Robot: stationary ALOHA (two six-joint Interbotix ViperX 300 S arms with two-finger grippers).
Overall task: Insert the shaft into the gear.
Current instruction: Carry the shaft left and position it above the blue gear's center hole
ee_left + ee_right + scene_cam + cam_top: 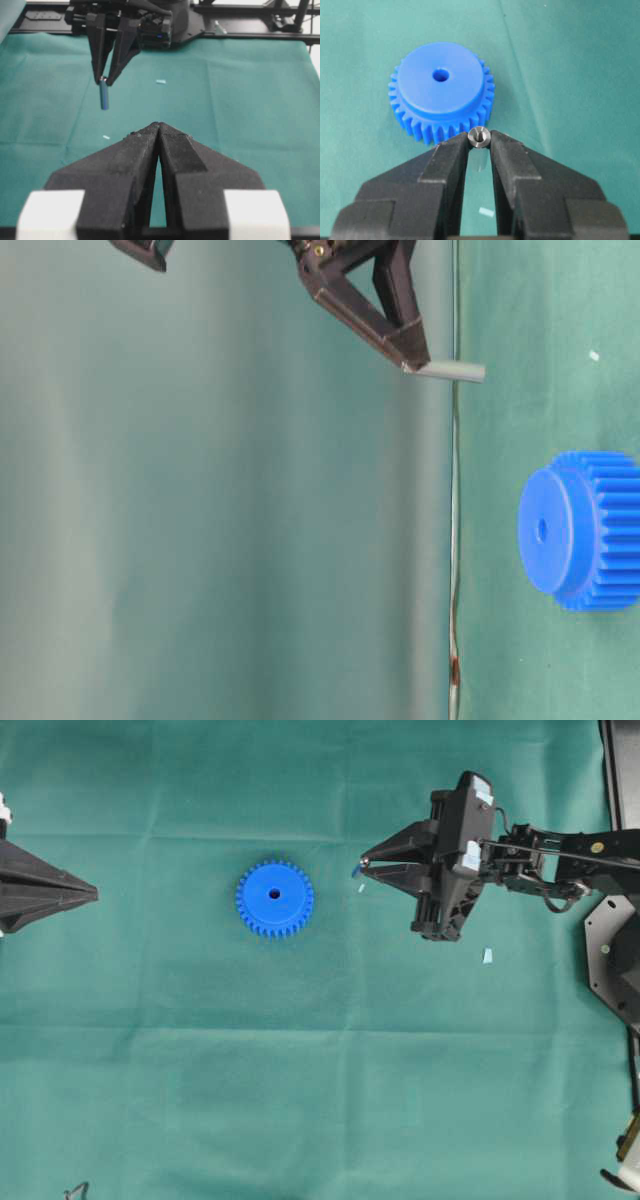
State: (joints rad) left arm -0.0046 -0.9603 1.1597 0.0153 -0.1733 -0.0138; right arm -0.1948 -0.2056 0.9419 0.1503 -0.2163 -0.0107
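The right gripper (479,141) is clamped on the pin (479,137), which sits pinched between its two black fingertips; from the right wrist view the pin's round silver end faces the camera, and from the left wrist view the pin (104,94) hangs straight down from the fingertips, clear of the green cloth (300,1100). In the table-level view the pin (452,371) likewise points toward the table with its lower end above the surface, not touching it. The blue gear (274,898) lies flat on the cloth with its centre hole facing up, well apart from the pin and toward the middle of the table in the overhead view, where the right gripper (364,864) hovers off to the gear's right side. A small pale blue scrap (488,956) lies on the cloth beyond the right arm's wrist, and a tiny white fleck (361,888) rests on the cloth just below the fingertips in the overhead view. The left gripper (159,127) is pressed closed with nothing between its fingers, parked at the left edge of the overhead view (92,893), far from the gear.
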